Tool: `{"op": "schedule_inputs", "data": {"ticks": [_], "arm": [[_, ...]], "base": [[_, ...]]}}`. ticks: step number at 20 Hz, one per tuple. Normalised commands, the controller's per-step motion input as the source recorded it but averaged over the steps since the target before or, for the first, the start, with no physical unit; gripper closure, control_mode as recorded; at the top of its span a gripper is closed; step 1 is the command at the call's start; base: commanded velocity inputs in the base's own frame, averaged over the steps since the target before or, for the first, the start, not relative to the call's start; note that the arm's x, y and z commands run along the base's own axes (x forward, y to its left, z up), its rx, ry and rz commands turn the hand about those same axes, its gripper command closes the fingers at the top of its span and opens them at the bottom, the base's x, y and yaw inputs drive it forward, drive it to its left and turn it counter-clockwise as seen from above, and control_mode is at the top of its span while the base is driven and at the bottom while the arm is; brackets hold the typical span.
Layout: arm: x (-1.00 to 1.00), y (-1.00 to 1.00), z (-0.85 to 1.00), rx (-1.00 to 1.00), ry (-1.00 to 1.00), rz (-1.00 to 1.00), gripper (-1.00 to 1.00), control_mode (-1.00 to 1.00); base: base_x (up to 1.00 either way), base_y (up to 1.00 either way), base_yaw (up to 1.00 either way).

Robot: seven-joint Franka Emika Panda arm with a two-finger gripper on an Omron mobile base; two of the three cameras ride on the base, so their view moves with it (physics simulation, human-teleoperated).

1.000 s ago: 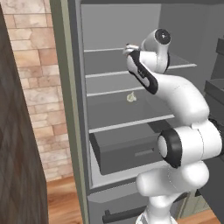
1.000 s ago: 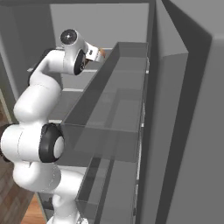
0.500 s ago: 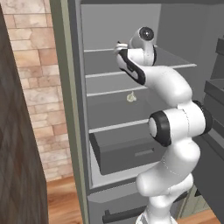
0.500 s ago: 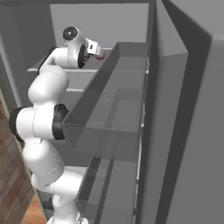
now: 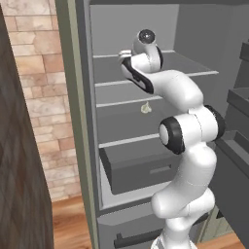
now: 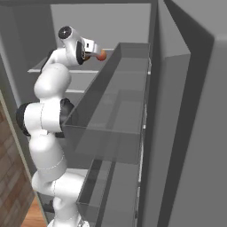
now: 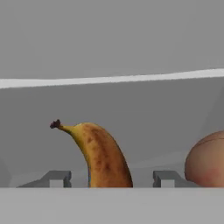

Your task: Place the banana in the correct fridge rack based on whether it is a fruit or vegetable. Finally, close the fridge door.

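Note:
The banana (image 7: 103,155), brownish-yellow with a dark stem tip, stands curved between my two fingertips (image 7: 59,178) in the hand view, with a gap on each side. My gripper (image 7: 111,178) is open around it without touching it. It lies on the fridge rack (image 7: 153,113), the top grey shelf (image 5: 194,73). In the right base view the gripper (image 6: 96,51) reaches over that shelf beside an orange-pink peach (image 6: 102,55). The fridge door (image 6: 190,111) stands wide open on the right.
The peach (image 7: 208,159) sits close on the banana's right. A pale bulb (image 5: 145,108) lies on the lower shelf, above a grey drawer (image 5: 141,168). Door bins (image 6: 119,111) jut out near the arm. A brick wall (image 5: 34,97) is to the left.
The arm swung the hand further left and deeper over the top shelf. The jaws, shut a moment ago, have opened off the banana.

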Motion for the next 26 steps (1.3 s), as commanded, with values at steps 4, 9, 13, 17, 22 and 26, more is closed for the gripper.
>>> {"op": "schedule_inputs", "data": {"ticks": [4,9,13,17,22,26], "arm": [[-0.16,0.0,0.0,-0.04,-0.05,0.0,-1.0,-1.0],[-0.57,0.0,0.0,-0.04,-0.07,0.0,-1.0,-1.0],[-0.97,0.0,0.0,0.0,-0.02,0.0,-1.0,-1.0],[-1.0,0.0,0.0,0.01,-0.16,0.0,-1.0,-1.0],[-1.0,0.0,0.04,0.02,-0.18,0.03,-1.0,-1.0],[-1.0,0.0,0.01,0.02,-0.08,0.07,-1.0,-1.0]], "base": [[0.0,0.0,0.0],[0.0,0.0,0.0],[0.0,0.0,0.0],[0.0,0.0,0.0],[0.0,0.0,0.0],[0.0,0.0,0.0]]}}
